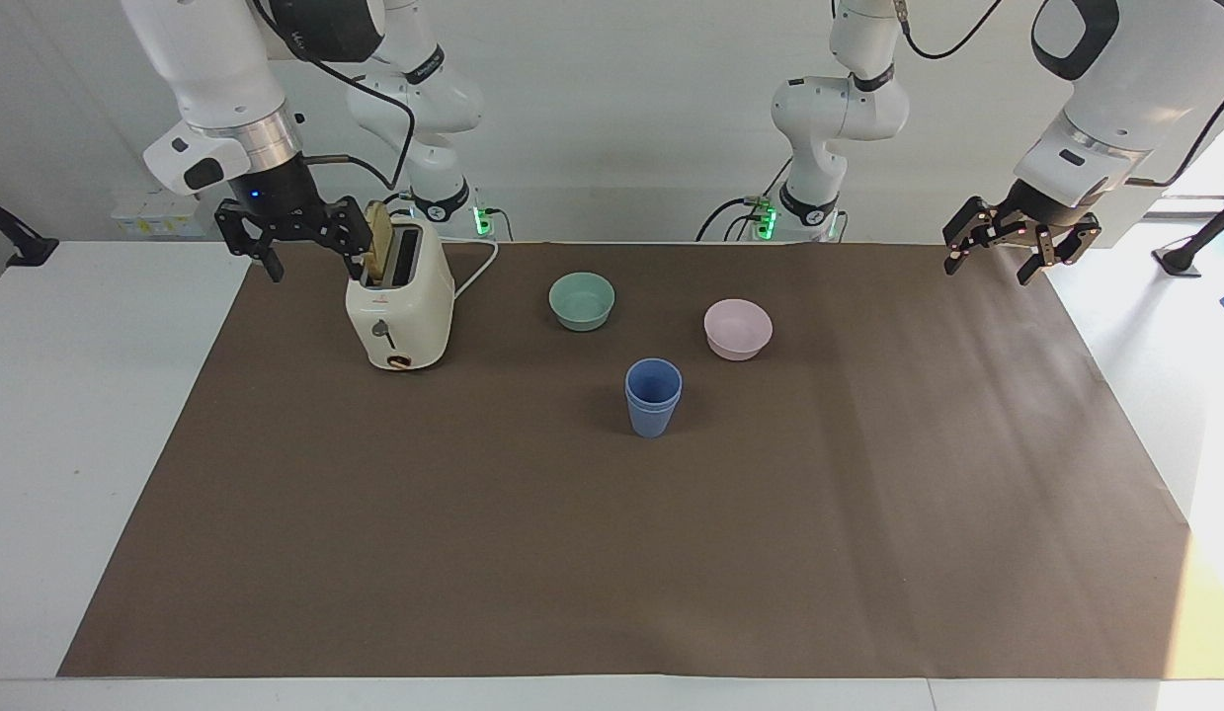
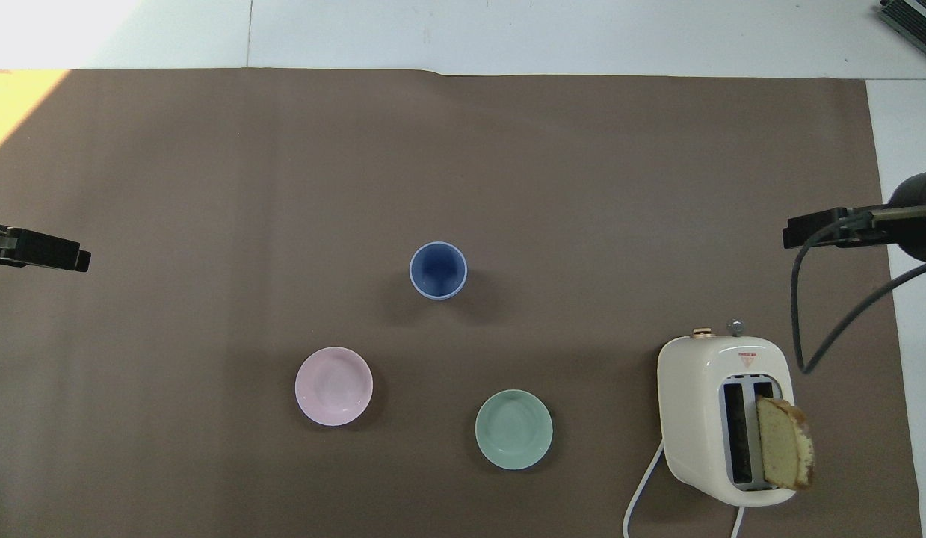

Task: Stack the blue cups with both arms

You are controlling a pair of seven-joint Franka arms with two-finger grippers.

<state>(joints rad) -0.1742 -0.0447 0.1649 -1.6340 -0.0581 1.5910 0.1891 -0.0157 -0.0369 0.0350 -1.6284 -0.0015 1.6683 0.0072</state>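
The blue cups (image 1: 653, 397) are sitting nested, one inside the other, upright in the middle of the brown mat (image 1: 572, 553), farther from the robots than the pink bowl (image 1: 737, 329) and the teal bowl (image 1: 582, 300). The right gripper (image 1: 291, 243) is hanging empty with its fingers spread wide, over the mat's edge just beside the toaster (image 1: 399, 306), where a bread slice (image 1: 377, 251) is sticking up. The left gripper (image 1: 1007, 249) is hovering over the mat at its own end, fingers wide apart, holding nothing.
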